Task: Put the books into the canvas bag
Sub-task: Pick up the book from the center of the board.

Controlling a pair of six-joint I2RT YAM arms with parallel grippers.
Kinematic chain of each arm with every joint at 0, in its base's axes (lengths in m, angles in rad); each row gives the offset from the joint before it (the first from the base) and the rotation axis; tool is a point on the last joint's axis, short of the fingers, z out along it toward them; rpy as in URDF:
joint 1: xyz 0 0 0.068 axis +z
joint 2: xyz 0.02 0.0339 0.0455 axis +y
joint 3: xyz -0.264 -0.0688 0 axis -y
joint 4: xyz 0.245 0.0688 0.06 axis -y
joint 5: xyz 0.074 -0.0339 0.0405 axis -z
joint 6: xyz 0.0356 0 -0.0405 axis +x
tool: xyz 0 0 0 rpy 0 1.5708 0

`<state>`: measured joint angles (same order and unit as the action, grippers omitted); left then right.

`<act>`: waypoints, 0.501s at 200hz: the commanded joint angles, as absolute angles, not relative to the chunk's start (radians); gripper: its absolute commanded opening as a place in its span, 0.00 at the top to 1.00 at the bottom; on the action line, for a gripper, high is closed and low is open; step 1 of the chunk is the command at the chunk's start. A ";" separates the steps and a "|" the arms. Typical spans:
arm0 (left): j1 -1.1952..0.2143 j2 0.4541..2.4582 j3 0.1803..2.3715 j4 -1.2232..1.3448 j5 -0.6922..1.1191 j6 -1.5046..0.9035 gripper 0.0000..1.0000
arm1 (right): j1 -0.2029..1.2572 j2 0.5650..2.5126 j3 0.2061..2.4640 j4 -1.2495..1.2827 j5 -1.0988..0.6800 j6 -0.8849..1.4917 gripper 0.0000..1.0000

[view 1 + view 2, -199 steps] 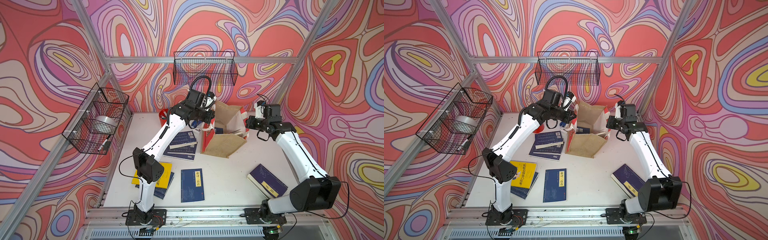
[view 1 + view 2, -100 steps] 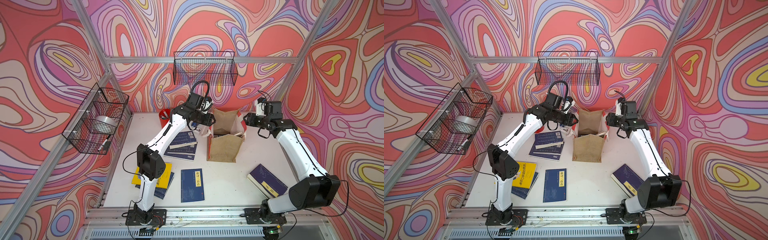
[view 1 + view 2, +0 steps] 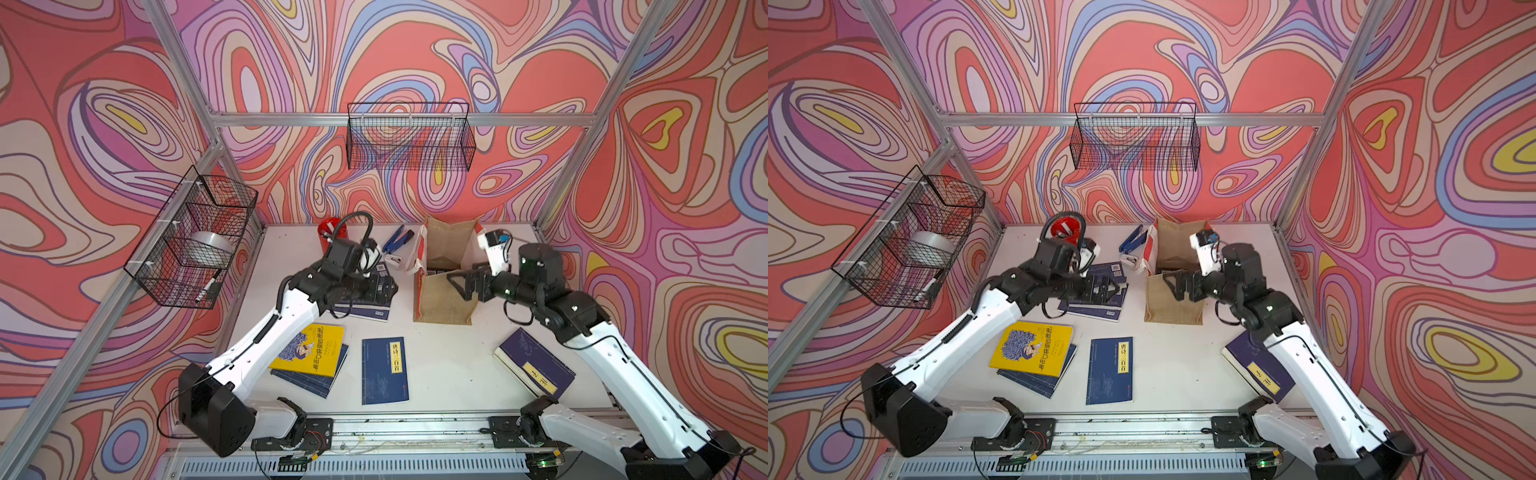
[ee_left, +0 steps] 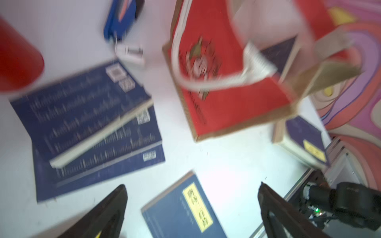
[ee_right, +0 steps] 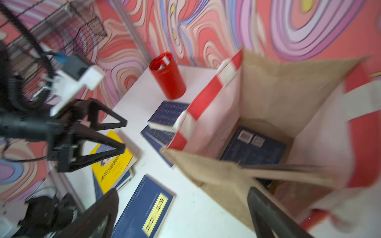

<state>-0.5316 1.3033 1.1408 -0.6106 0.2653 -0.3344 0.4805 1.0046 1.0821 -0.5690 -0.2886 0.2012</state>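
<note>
The canvas bag (image 3: 444,301) (image 3: 1173,305) stands upright at the back middle of the table with its mouth open and its handles hanging loose. One navy book (image 5: 253,148) lies flat on its bottom. My left gripper (image 3: 385,286) (image 4: 191,185) is open and empty, left of the bag, above a stack of navy books (image 3: 368,309). My right gripper (image 3: 459,282) (image 5: 182,189) is open and empty by the bag's near right rim. A yellow book (image 3: 309,351), a navy book (image 3: 384,370) and another navy book (image 3: 536,368) lie nearer the front.
A red pen cup (image 3: 330,228) and a blue hand tool (image 3: 397,239) sit at the back, left of the bag. Wire baskets hang on the back wall (image 3: 409,137) and the left wall (image 3: 195,237). A metal rail runs along the front table edge.
Both grippers went from shut to open and let go of the bag's handles. Both arms drew back toward the front. The bag turned from skewed to square and upright.
</note>
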 commanded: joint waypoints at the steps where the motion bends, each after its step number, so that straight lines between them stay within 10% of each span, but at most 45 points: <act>1: -0.545 1.176 0.943 -0.499 0.286 -0.491 0.00 | 0.651 0.927 0.914 -0.508 -0.222 0.310 0.02; 100: -0.679 1.102 0.537 -0.341 0.235 -0.689 0.00 | 1.043 1.216 0.515 0.000 -0.011 0.619 0.03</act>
<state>-0.6727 1.0924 0.5713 -0.4236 0.2501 -0.6235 1.0290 1.1454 0.5568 -0.2066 -0.0505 0.5388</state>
